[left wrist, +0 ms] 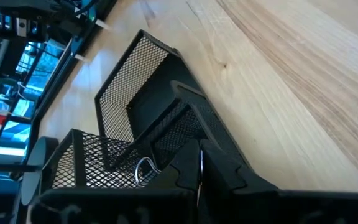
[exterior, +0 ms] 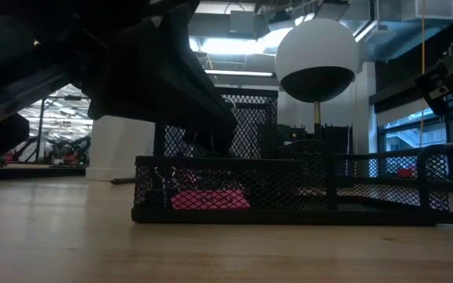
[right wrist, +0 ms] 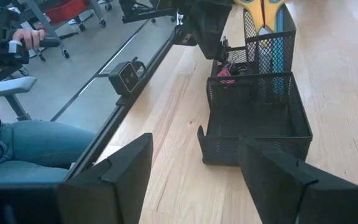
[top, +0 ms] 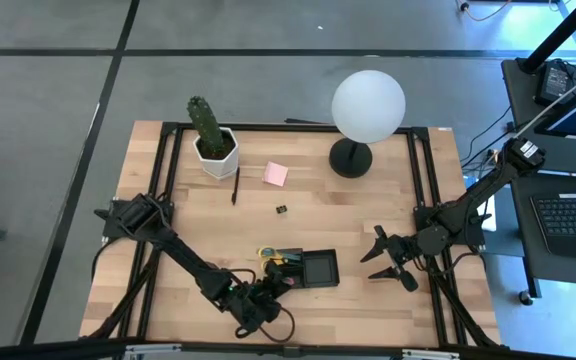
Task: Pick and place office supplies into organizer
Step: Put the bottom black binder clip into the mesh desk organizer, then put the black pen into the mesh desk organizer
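The black mesh organizer [top: 318, 270] stands near the table's front edge, between my two grippers. Yellow-handled scissors [right wrist: 263, 12] stand in its tall compartment. A pink eraser [exterior: 209, 198] and a binder clip with a wire loop [left wrist: 143, 169] lie in a low compartment. My left gripper [left wrist: 199, 165] is shut, with a thin, shiny piece of metal between its fingers. It slants down just above the rim at the organizer's left end [top: 280, 280]. My right gripper [top: 378, 258] waits open to the organizer's right. A pink sticky-note pad [top: 275, 174], a black pen [top: 235, 186] and a small binder clip [top: 282, 210] lie flat farther back.
A potted cactus [top: 211, 135] stands at the back left. A white globe lamp [top: 368, 105] on a round black base stands at the back right. Bare wood lies between the loose supplies and the organizer. A seated person [right wrist: 17, 149] shows beyond the table's edge.
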Motion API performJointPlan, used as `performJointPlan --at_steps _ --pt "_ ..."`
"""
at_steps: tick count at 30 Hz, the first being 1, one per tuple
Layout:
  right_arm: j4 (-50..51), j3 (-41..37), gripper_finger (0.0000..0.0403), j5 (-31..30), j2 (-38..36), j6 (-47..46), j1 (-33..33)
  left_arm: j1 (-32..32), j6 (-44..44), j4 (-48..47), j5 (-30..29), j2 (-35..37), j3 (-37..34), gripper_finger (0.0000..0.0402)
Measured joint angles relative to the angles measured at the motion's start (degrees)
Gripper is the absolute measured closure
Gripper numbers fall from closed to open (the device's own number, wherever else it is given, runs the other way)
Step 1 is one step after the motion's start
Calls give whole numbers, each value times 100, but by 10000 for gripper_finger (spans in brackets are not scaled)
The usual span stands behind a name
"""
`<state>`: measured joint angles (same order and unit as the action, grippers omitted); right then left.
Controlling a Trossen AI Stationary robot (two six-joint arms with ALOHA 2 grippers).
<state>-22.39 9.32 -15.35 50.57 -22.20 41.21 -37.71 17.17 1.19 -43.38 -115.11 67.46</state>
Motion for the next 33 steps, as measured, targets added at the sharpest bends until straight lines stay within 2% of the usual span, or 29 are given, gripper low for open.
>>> performJointPlan --at_steps 18,24,29,33 --pt "0 0 167 0 0 -4 0 0 -446 -85 -44 0 0 338" --pt "0 0 167 0 0 -4 0 -80 -607 743 -549 79 0 334" --pt "1 0 167 0 2 -24 2 -165 -1213 1335 -775 438 0 335" --pt "2 0 167 0 2 -24 2 -154 -2605 1406 -1079 966 2 334"
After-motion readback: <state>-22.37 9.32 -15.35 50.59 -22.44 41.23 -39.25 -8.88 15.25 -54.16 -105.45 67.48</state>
